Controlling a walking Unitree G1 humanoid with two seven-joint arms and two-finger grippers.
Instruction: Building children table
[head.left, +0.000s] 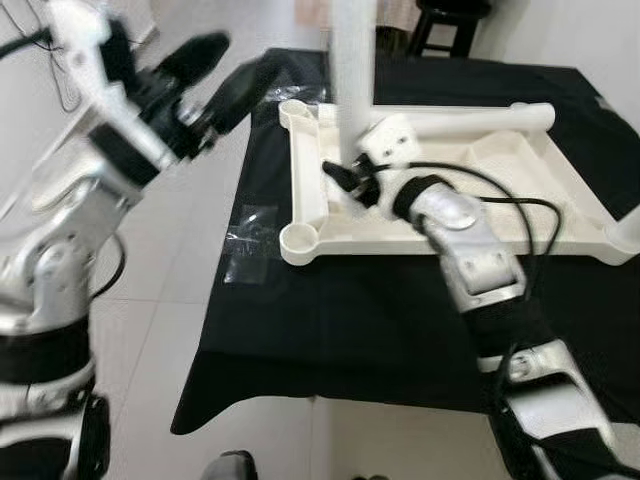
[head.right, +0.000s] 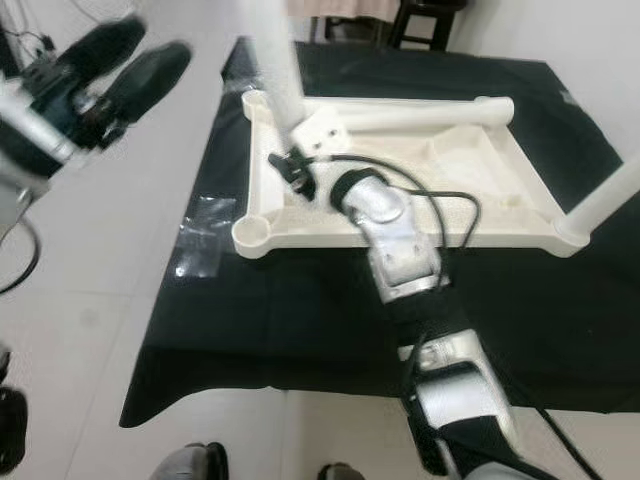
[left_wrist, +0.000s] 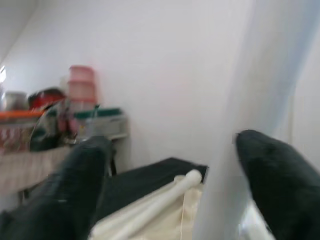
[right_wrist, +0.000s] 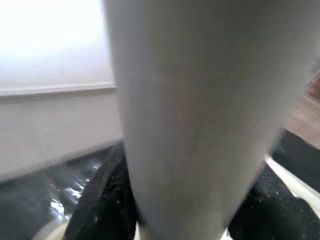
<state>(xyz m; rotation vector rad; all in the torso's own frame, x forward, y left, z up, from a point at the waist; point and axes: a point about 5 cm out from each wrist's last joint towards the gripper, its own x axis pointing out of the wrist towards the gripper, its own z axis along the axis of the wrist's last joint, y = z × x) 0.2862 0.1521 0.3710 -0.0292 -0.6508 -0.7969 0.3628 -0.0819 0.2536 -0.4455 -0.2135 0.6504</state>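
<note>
Black cloth (head.left: 330, 330) spread over a low surface, pale tiled floor (head.left: 190, 250) around it, clear plastic wrapper (head.left: 248, 245) lying on the cloth just inside its left edge. White plastic upturned tabletop (head.left: 470, 200) resting on the cloth, empty corner socket (head.left: 299, 238) nearest. Upright white plastic table leg (head.left: 352, 70) clamped between the fingers of the right gripper (head.left: 342, 180), up above the tabletop. Second white leg (head.left: 470, 120) lying across the far rim. Left gripper (head.left: 222, 75) raised over the floor, fingers spread, holding nothing

Upright leg (head.left: 352, 70) between tabletop's (head.left: 500, 175) corners
</note>
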